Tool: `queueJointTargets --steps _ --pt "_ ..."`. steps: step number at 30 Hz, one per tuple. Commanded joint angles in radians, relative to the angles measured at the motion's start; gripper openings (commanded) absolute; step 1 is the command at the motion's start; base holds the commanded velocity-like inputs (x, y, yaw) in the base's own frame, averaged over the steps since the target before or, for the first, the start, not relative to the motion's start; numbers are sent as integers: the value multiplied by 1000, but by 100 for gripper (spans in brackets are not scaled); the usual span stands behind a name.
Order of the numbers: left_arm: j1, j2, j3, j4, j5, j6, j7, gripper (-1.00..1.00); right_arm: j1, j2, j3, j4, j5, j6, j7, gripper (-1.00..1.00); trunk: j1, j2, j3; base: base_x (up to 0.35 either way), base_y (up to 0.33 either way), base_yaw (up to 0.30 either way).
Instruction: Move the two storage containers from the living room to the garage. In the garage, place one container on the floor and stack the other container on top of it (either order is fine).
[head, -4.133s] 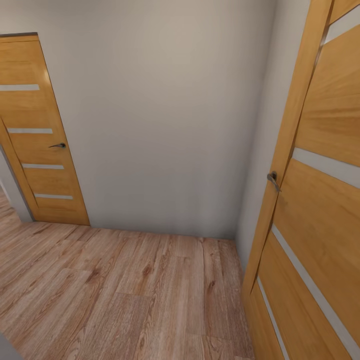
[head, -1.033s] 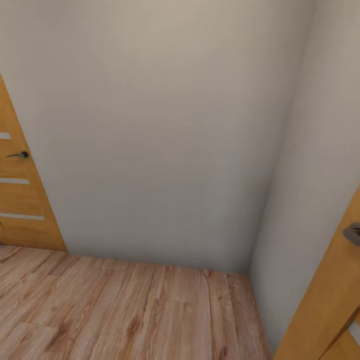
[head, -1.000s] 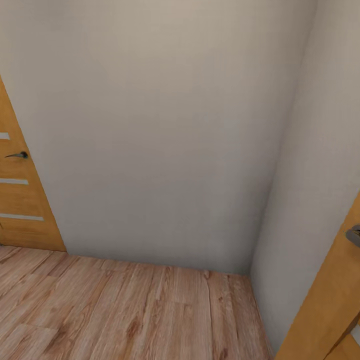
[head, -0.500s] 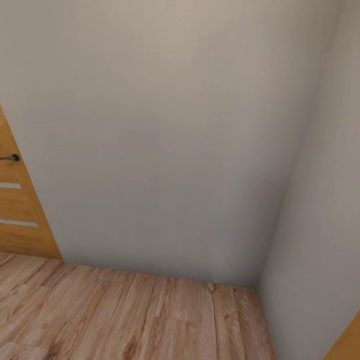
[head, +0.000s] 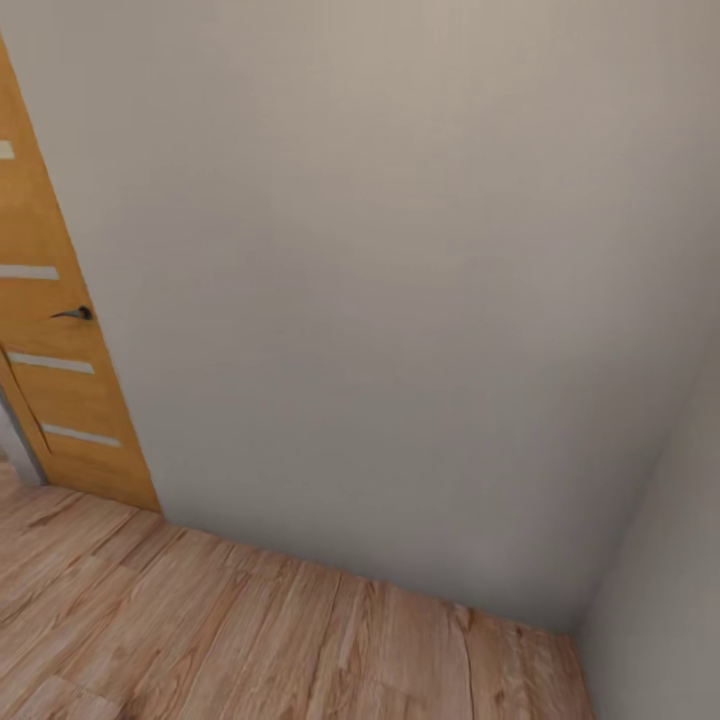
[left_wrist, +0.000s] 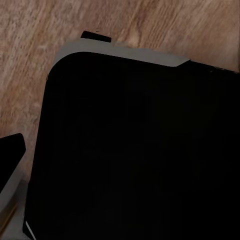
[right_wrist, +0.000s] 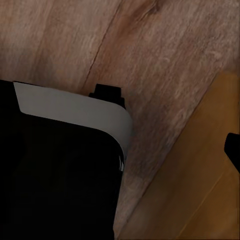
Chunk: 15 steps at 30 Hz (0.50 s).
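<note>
Wood-plank flooring (head: 200, 640), pale wall (head: 400, 300), wooden door (head: 50, 330) — robot likely in transit; grippers' opening and hold cannot be told.

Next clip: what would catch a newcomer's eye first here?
A big blank pale wall takes up most of the head view, meeting a side wall in a corner at the right. At the left edge stands an orange wooden door with pale stripes and a dark handle, and light wood-plank floor runs along the bottom. Both wrist views look down on a black, grey-edged body over the same planks.
</note>
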Motion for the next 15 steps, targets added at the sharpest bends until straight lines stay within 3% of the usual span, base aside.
queueJointTargets --steps 1,9,15 --pt "0 0 3 0 4 -2 0 100 -1 0 8 1 -10 1 3 100 1 0 -1 321 0 269" --pt "0 1 3 0 4 -2 0 100 -1 1 7 1 -11 -8 2 100 1 0 -1 292 0 270" --pt "0 1 3 -1 4 -2 0 100 -1 9 2 0 -22 -19 -24 100 1 0 -1 34 0 292"
